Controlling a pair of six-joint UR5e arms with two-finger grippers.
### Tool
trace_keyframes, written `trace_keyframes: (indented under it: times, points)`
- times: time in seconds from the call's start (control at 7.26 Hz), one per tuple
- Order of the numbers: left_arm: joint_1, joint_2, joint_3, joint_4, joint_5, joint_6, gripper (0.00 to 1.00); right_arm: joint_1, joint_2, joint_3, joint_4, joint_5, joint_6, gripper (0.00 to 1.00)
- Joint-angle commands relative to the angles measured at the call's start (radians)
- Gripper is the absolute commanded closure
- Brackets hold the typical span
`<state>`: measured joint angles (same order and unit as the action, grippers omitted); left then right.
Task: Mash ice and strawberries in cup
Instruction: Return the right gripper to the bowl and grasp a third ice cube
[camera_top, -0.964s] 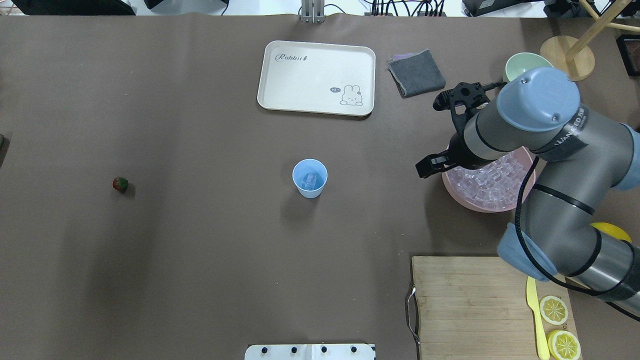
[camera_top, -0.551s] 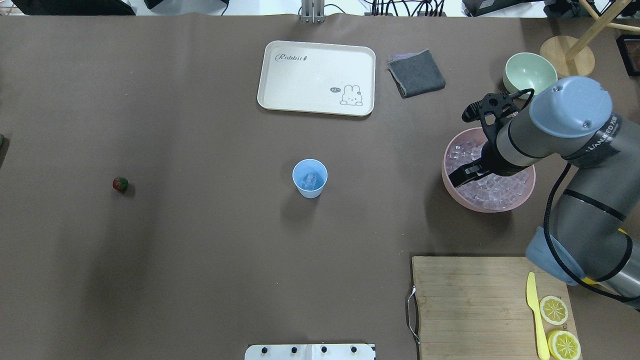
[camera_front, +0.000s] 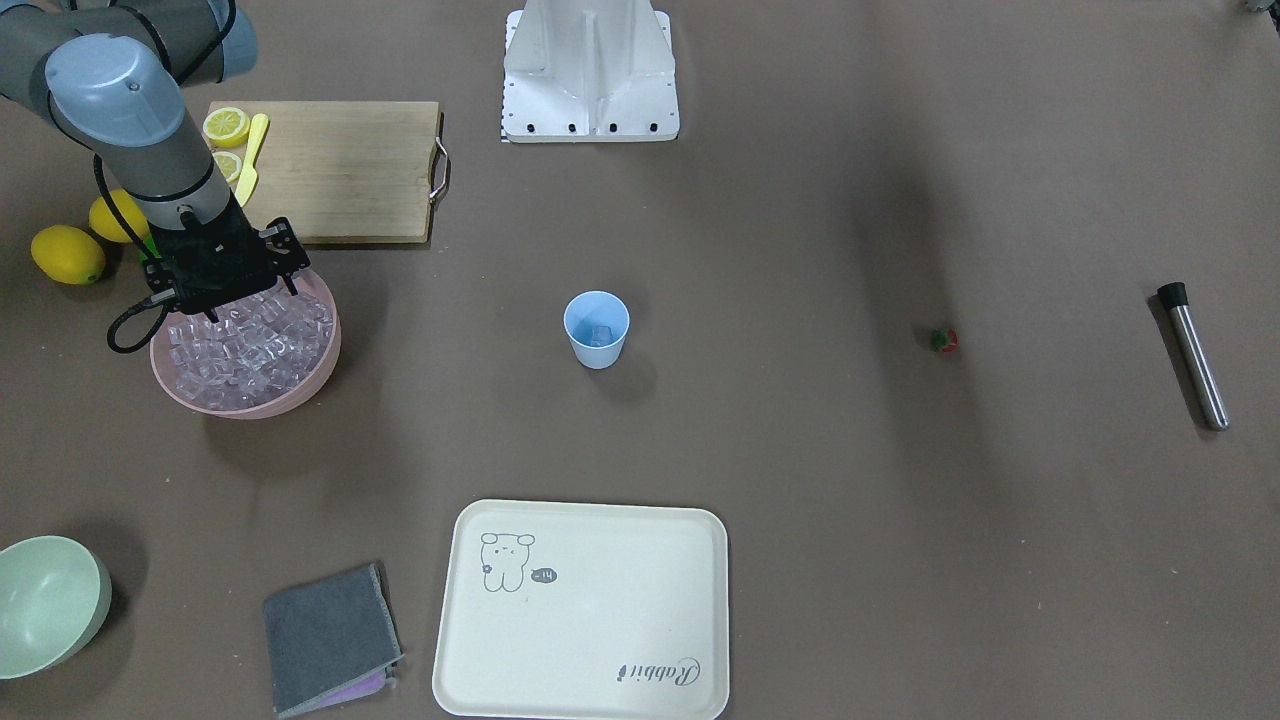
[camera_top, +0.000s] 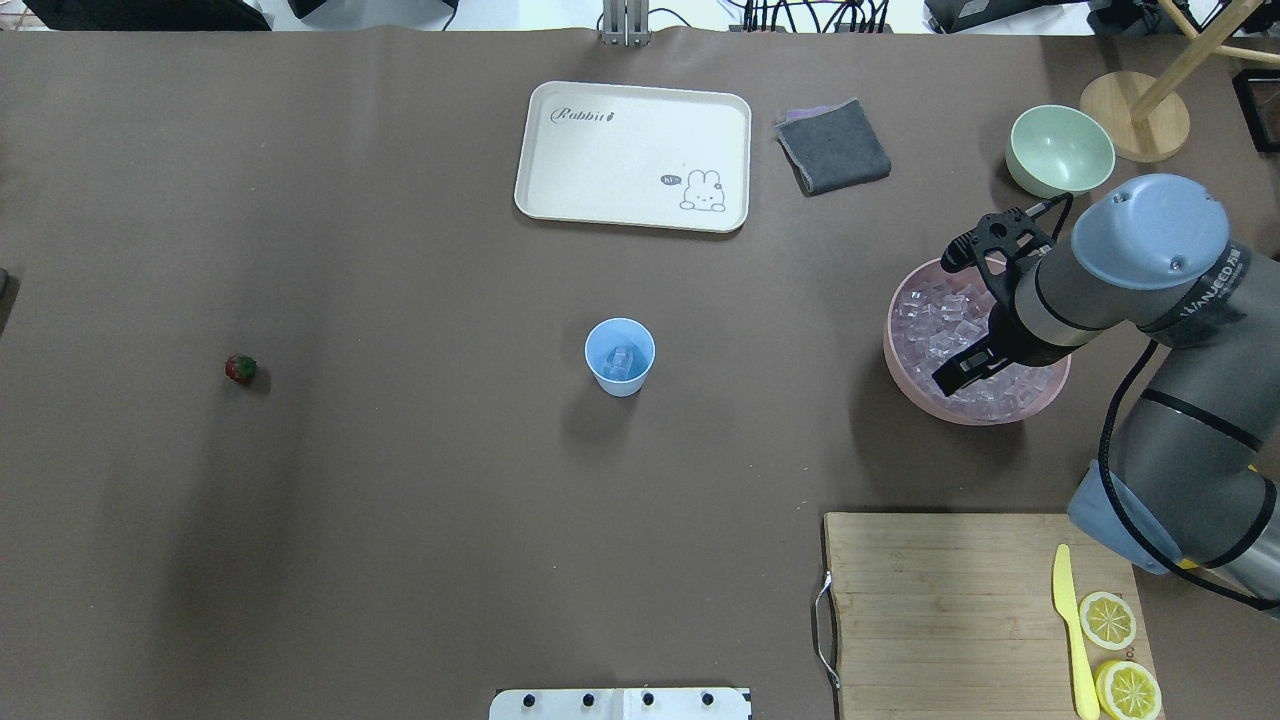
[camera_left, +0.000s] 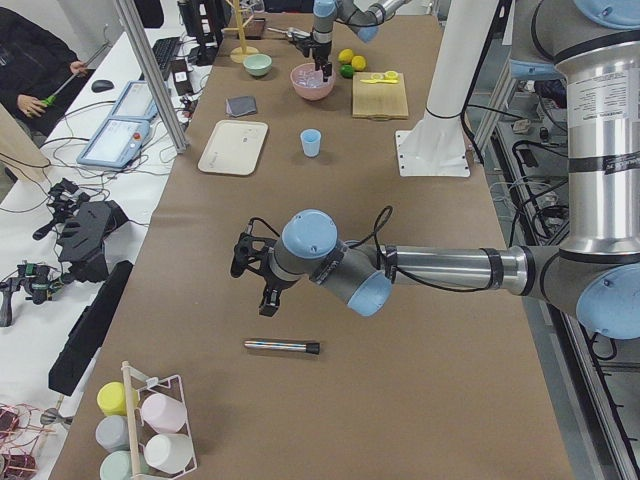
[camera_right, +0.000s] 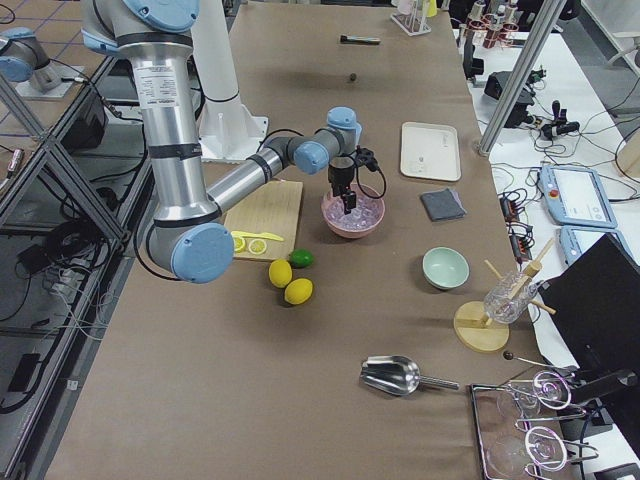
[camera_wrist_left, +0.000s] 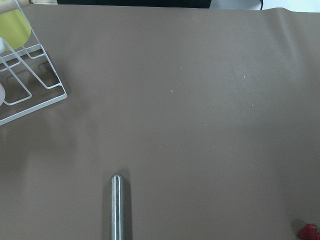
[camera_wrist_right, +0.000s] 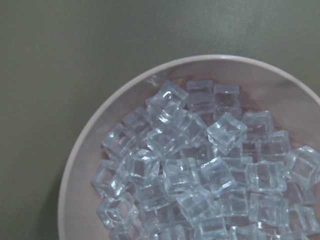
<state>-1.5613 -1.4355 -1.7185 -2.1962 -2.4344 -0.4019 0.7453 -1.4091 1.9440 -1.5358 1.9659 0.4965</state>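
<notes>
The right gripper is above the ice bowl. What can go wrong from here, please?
The ice lies heaped and glossy in the pink bowl; the right gripper may lose a cube or push others over the rim. The cup stands free, so a cube dropped in might tip it.

steel rod (camera_wrist_left: 116, 206), wire rack (camera_wrist_left: 30, 82), strawberry (camera_wrist_left: 309, 232)

A long desk with a matte brown cover (camera_top: 400, 500) runs beside a white, cable-strewn side bench (camera_right: 605, 140); aluminium frame posts (camera_left: 152, 75) stand between them, and brownish floor tiles (camera_right: 50, 12) show at the other side.
</notes>
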Motion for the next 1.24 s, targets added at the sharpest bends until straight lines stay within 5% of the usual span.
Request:
trace_keyframes:
  times: [0.0, 1.1]
  points:
    - [-0.002, 0.006, 0.0, -0.002, 0.0, 0.001, 0.01, -0.003, 0.007, -0.019, 0.0, 0.005, -0.003, 0.35]
    - [-0.003, 0.013, -0.015, -0.002, 0.0, 0.002, 0.01, 0.02, 0.002, -0.042, -0.003, 0.025, -0.021, 0.51]
